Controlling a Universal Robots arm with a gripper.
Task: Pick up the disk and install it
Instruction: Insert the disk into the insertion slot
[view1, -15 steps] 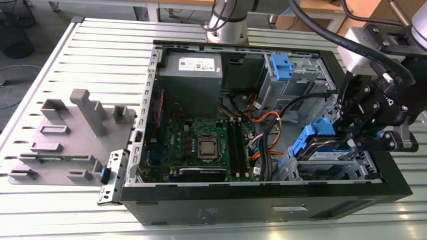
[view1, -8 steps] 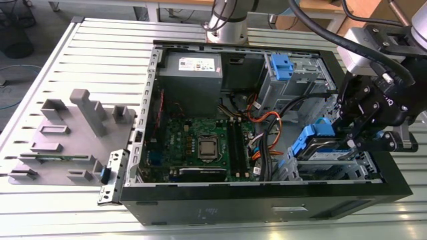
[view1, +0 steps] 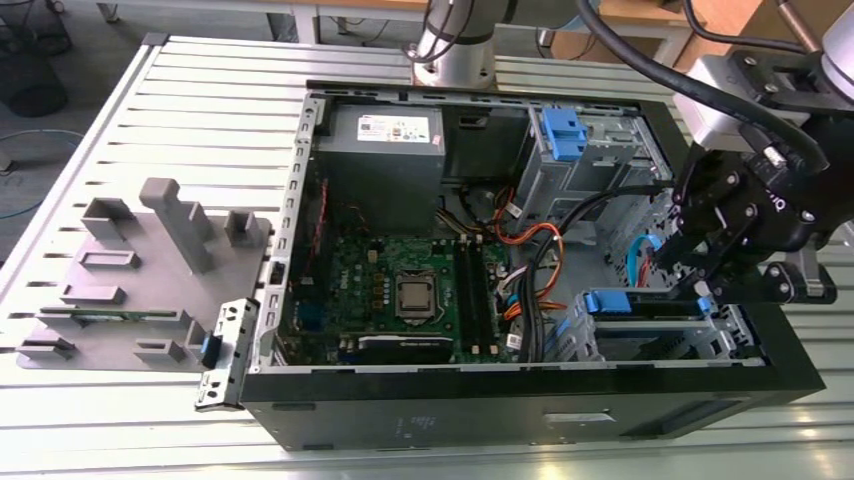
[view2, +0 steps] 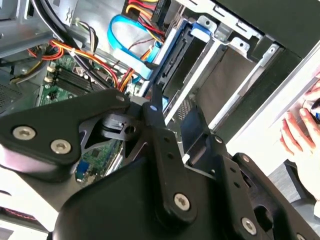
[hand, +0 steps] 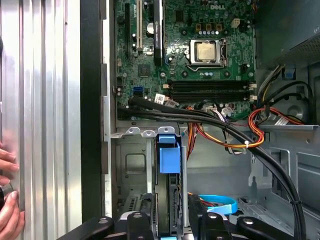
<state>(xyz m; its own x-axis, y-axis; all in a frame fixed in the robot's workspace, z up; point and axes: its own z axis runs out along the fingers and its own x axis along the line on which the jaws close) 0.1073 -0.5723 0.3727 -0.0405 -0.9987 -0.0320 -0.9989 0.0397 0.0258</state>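
The disk (hand: 168, 155) sits edge-on in the metal drive bay (hand: 131, 165) at the front corner of the open computer case (view1: 534, 410). Its blue plastic rail (view1: 623, 300) shows at the bay's mouth in the exterior view, and its blue edge (view2: 172, 60) runs into the bay in the second wrist view. My gripper (hand: 170, 220) straddles the disk's near end, one black finger (hand: 143, 220) on each side. A gap shows between the disk and the other finger (hand: 197, 220). The gripper (view1: 697, 285) hangs over the case's right side in the exterior view.
Black and orange cables (hand: 225, 125) cross between the motherboard (hand: 200, 55) and the bay. A grey power-supply box (view1: 384, 140) and a blue latch on a metal cage (view1: 561, 135) stand at the case's back. A person's hand (hand: 7, 210) rests on the slatted table. A grey fixture (view1: 147, 270) lies at the exterior view's left.
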